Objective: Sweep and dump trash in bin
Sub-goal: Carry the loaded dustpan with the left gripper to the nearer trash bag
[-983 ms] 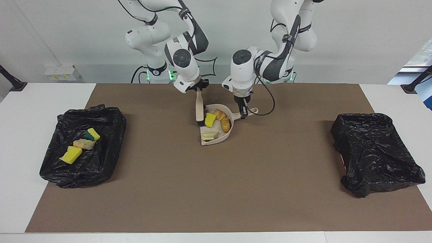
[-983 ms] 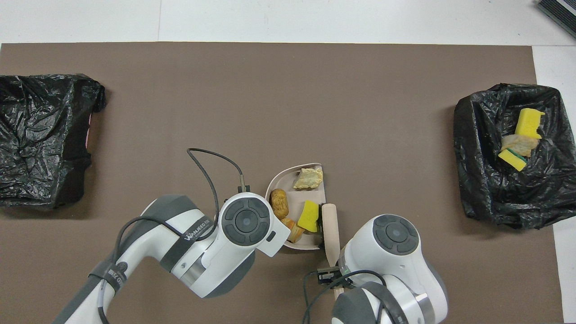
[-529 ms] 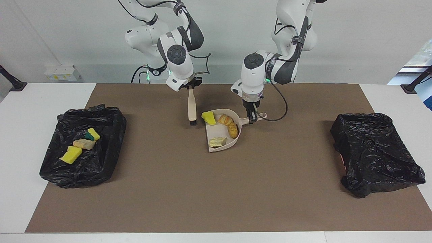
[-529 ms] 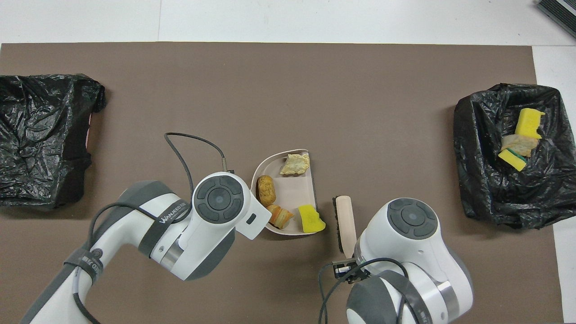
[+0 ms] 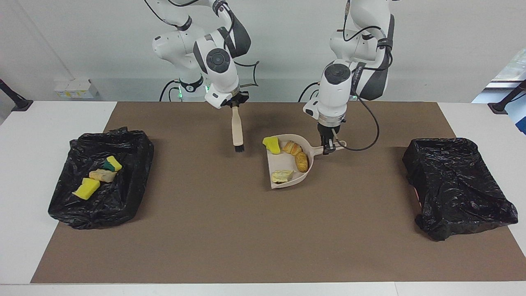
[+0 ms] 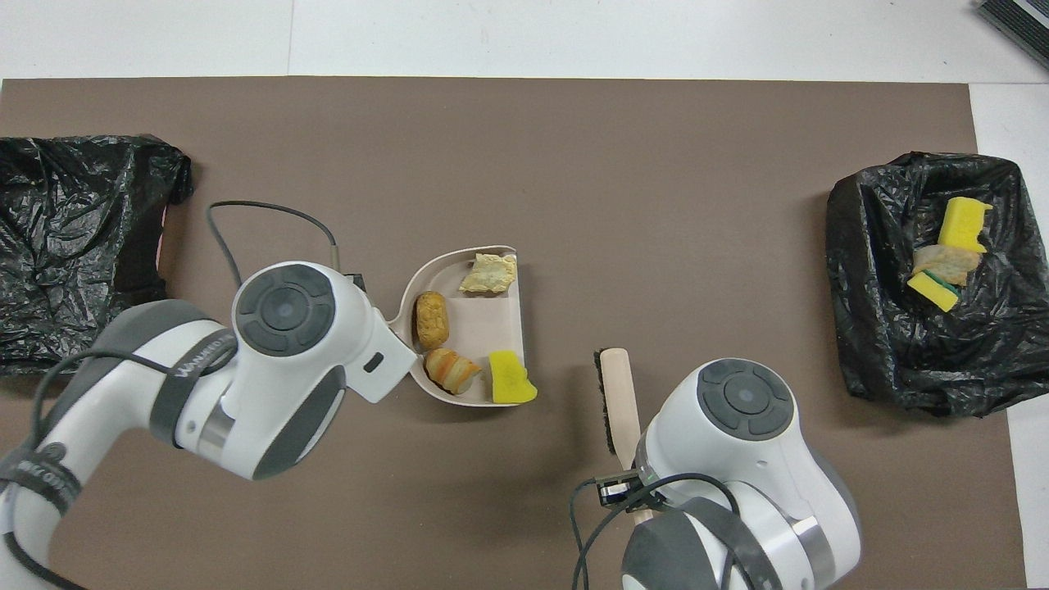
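My left gripper is shut on the handle of the beige dustpan, over the middle of the mat. In the pan lie a yellow sponge chunk, a croissant piece, a bun and a bread piece. From overhead the dustpan shows beside the left wrist with the sponge at its open edge. My right gripper is shut on the brush, which hangs bristles down beside the pan, apart from it.
A black-lined bin at the right arm's end of the table holds two yellow sponge chunks and a bread piece. A second black-lined bin stands at the left arm's end. A brown mat covers the table.
The left gripper has carried the loaded dustpan toward the left arm's end of the table. The brush has come away from the pan and now hangs apart from it.
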`<state>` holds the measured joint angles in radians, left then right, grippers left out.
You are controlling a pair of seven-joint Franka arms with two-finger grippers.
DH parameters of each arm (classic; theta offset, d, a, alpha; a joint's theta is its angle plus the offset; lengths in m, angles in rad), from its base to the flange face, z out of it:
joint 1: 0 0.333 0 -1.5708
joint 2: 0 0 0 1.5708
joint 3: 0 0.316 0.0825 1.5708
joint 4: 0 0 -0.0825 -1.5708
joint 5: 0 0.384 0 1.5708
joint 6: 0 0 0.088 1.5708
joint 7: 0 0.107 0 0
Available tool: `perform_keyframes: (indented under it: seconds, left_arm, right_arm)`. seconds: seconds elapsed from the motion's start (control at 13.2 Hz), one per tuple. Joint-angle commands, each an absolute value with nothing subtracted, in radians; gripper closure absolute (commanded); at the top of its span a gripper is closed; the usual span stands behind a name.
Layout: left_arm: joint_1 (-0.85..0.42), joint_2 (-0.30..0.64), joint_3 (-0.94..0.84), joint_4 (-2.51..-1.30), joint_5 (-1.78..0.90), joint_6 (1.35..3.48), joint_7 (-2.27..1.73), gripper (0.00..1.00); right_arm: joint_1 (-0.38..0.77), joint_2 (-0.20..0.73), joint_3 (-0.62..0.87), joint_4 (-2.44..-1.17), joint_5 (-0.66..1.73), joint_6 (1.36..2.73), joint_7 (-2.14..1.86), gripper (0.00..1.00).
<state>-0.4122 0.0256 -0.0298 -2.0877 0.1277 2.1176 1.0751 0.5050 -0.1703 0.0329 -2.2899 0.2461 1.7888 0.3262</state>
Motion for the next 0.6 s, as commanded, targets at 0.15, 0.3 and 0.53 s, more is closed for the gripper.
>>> perform_keyframes:
  seconds: [0.15, 0.3, 0.53]
  left_arm:
    - [-0.191, -0.060, -0.037, -2.060, 0.032, 2.016, 1.377, 1.00]
    - [-0.080, -0.058, -0.037, -2.033, 0.026, 1.988, 1.478, 1.00]
    - [0.119, -0.055, -0.037, -2.020, -0.005, 1.991, 1.581, 1.00]
  right_arm:
    - [0.633, -0.134, 0.044, -2.272, 0.230, 1.885, 0.487, 1.00]
    - [0.699, -0.095, 0.046, -2.270, 0.230, 1.949, 0.563, 1.00]
    - [0.787, -0.020, 0.046, -2.264, 0.236, 2.034, 0.650, 1.00]
